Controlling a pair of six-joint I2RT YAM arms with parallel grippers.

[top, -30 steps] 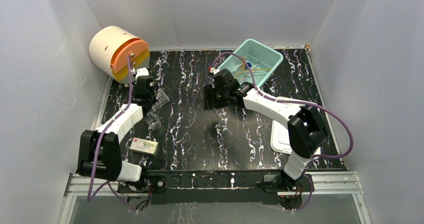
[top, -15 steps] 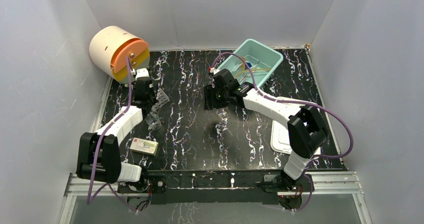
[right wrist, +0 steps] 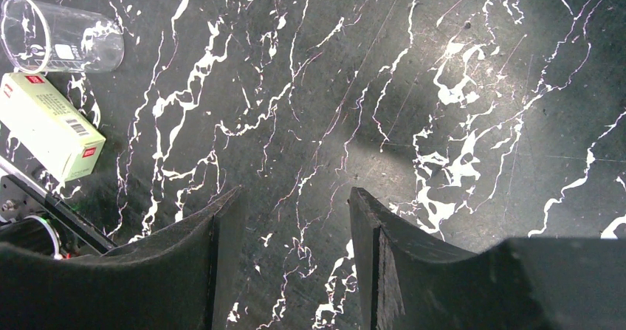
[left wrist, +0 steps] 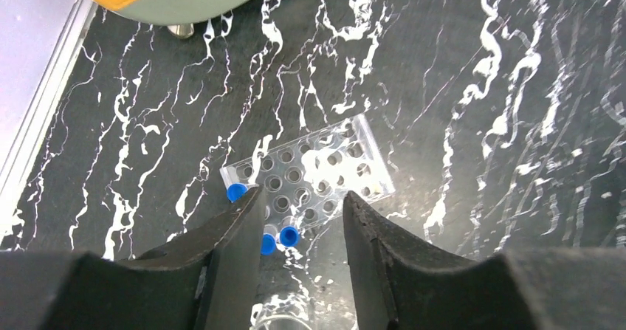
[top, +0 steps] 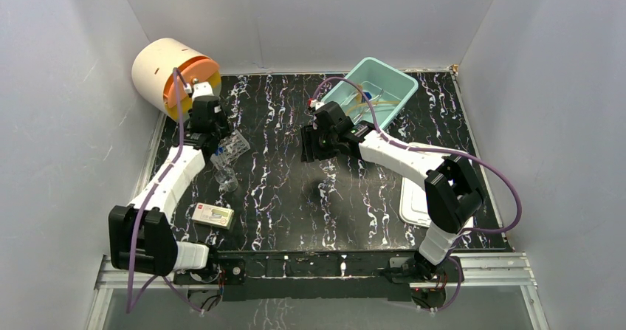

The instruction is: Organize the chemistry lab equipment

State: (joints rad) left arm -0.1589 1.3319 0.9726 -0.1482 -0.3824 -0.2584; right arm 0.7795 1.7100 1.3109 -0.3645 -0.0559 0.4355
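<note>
Left pincer (left wrist: 301,197): hanging wide over rack (left wrist: 317,160).
Right pincer (right wrist: 294,197): gaping, holding nothing.
Risk: closing off-centre, clipping blue-capped tubes (left wrist: 288,235), tipping rack.

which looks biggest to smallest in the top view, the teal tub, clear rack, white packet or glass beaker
1. Teal rectangular plastic tub
2. White cardboard packet and clear plastic holed rack: look about alike
3. Clear glass beaker: smallest, outline faint
</note>
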